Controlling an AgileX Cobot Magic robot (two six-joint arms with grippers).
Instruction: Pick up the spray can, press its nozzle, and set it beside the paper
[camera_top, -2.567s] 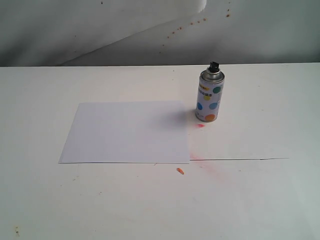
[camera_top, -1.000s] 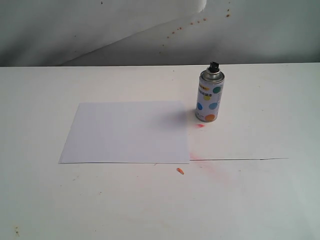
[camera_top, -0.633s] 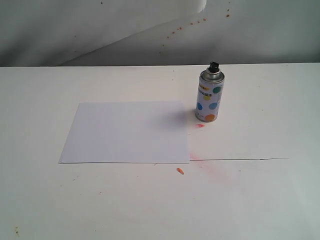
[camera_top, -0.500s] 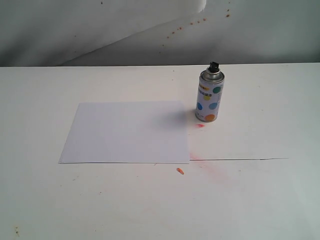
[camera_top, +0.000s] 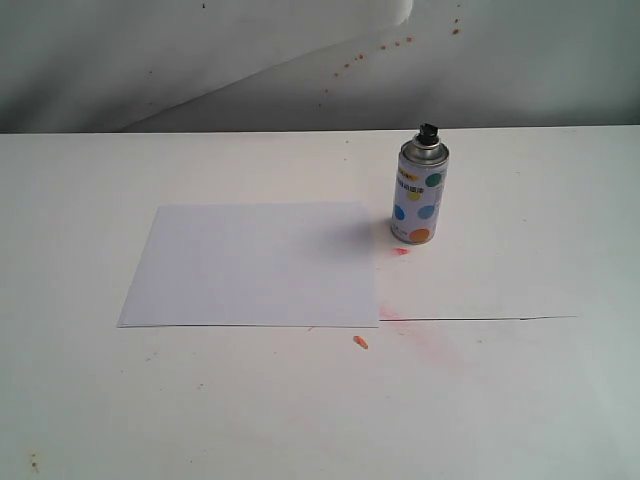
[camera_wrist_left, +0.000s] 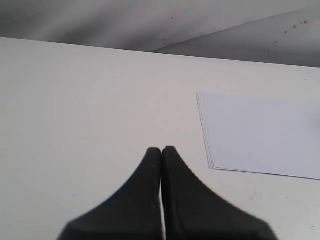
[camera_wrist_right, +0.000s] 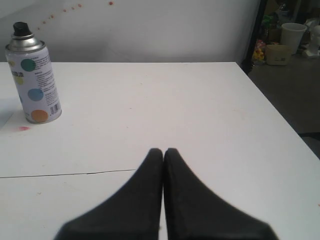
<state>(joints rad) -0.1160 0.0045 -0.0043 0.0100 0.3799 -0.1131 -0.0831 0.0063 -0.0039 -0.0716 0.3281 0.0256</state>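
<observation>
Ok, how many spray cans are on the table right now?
1. The spray can stands upright on the table, just past the upper right corner of the paper in the exterior view, not touching it. Nothing in view is large enough to hide another.

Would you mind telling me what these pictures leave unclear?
- Exterior view: the print on the spray can is too small to read.
- Left wrist view: the paper is cut off by the frame edge.
- Right wrist view: which way the nozzle points is too small to tell.
</observation>
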